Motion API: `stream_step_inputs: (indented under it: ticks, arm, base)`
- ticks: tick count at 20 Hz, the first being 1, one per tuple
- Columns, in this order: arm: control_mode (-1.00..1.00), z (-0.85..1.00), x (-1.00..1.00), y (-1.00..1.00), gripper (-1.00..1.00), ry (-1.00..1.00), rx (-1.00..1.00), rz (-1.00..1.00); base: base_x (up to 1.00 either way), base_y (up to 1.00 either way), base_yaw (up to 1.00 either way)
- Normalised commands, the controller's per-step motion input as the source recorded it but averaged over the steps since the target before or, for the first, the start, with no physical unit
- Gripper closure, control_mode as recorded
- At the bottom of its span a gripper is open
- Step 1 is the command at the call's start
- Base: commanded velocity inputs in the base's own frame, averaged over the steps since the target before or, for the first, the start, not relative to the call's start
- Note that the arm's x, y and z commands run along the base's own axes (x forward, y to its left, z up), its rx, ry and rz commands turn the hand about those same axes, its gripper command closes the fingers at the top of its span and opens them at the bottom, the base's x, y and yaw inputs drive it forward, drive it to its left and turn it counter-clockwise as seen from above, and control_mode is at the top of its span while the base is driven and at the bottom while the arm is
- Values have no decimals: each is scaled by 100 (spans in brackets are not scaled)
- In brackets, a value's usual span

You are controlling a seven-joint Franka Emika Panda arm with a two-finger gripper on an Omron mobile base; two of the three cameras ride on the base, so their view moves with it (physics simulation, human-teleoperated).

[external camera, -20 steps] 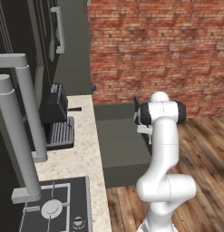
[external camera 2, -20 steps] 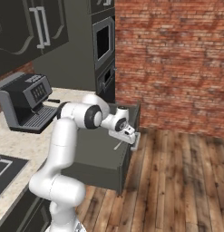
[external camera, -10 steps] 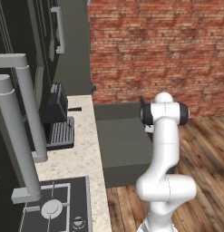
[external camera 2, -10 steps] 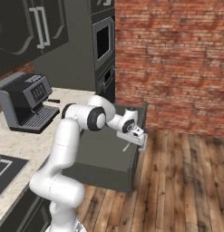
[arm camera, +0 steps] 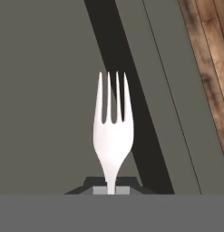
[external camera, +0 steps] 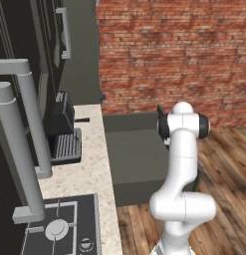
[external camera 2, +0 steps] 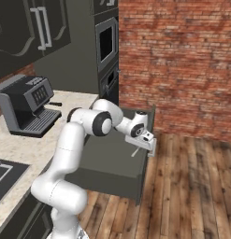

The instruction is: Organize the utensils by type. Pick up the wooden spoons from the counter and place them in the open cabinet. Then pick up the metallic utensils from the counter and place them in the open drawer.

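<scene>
Fork (arm camera: 113, 131) is clamped by its handle in the closed claw (external camera 2: 146, 142), tines up at centre of the hand view; over the last second the claw has swung outward to the open drawer's (external camera 2: 112, 158) far edge; release looks near.

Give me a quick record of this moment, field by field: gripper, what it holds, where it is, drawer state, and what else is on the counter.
gripper: shut on the fork, gripper at the open drawer's outer end
held item: white fork, tines pointing away from the hand
below the fork: the drawer's flat grey bottom
drawer: open, pulled out from the counter front
counter: beige speckled stone
also on counter: coffee machine
</scene>
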Motion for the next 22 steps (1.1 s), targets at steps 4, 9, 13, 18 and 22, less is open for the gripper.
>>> stream_step_inputs:
  ticks: [4,9,13,18,22]
  arm:
    - [-100,0,0,-5,100,0,0,2]
    - [-100,5,0,4,100,0,0,3]
    - [-100,29,-14,29,100,-3,0,3]
    - [-100,50,-20,44,100,-1,0,2]
    - [-100,24,-3,60,100,0,0,1]
  base:
    - [0,0,0]
    - [0,0,0]
    - [0,0,0]
    - [0,0,0]
    - [0,0,0]
